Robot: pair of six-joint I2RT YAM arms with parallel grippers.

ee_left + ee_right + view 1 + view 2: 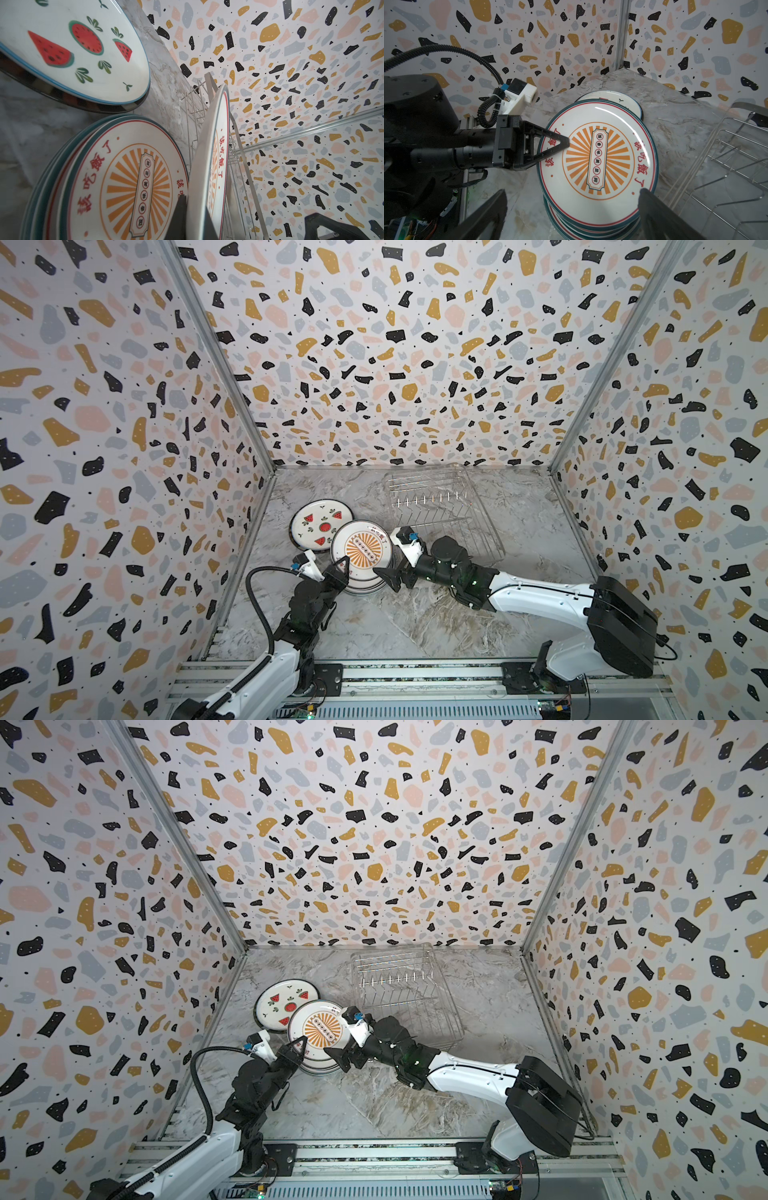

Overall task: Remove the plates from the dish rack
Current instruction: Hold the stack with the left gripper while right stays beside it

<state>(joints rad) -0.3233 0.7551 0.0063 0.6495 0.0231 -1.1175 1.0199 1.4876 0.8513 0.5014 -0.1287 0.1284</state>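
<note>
The left gripper (344,563) pinches the top sunburst plate (361,549) by its rim above the stack (363,589). The right gripper (571,197) stands wide beside it.

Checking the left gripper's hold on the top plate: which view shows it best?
Right wrist view: the left gripper pinches the top sunburst plate at its rim, unobstructed. The left wrist view shows the plate nearly edge-on; in both top views the grip is small.
</note>
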